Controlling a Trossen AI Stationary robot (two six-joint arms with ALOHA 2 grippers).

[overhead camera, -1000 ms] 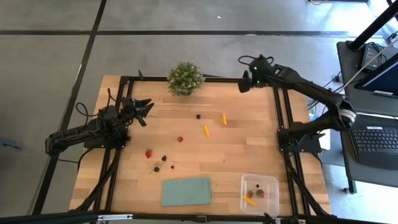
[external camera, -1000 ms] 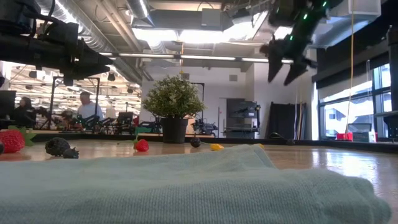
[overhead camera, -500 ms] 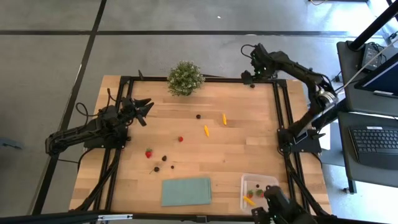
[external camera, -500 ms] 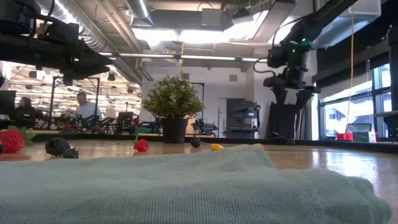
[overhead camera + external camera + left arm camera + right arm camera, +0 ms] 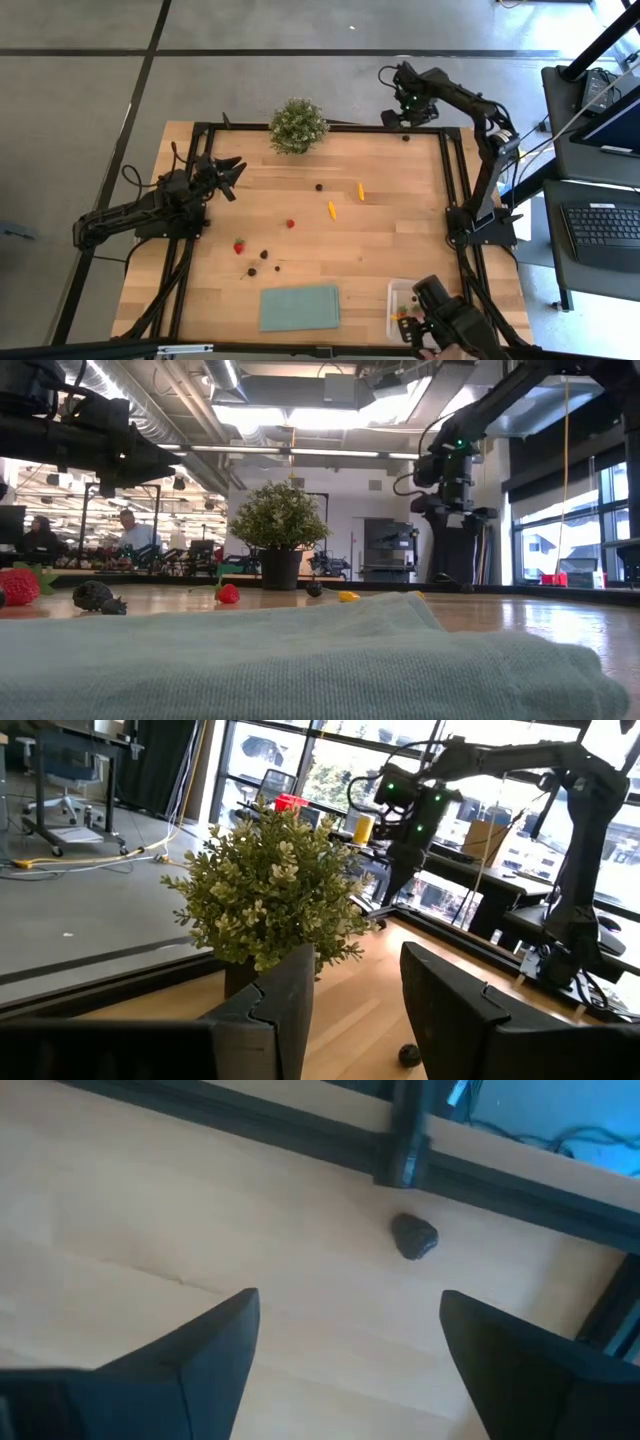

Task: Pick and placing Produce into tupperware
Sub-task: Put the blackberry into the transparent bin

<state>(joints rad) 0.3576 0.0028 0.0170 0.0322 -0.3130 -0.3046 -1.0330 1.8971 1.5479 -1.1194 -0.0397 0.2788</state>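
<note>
Dark berry [image 5: 414,1237] lies at the table's far right corner; my right gripper [image 5: 345,1342] hovers over it, fingers wide; left gripper [image 5: 232,176] idles part-open, empty; tupperware [image 5: 401,291] near right.

Bright ceiling lights above the potted plant [image 5: 279,525] glare in the low view; the pale-green cloth [image 5: 300,660] before it lies blurred.

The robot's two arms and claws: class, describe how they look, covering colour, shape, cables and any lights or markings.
Both arms are black and slender, built of jointed tubular links. The left claw ends in two dark wedge-shaped fingers with stepped edges. The right claw has matching flat dark fingers. Black cables loop beside the joints, and small green lights glow near the right wrist.
</note>
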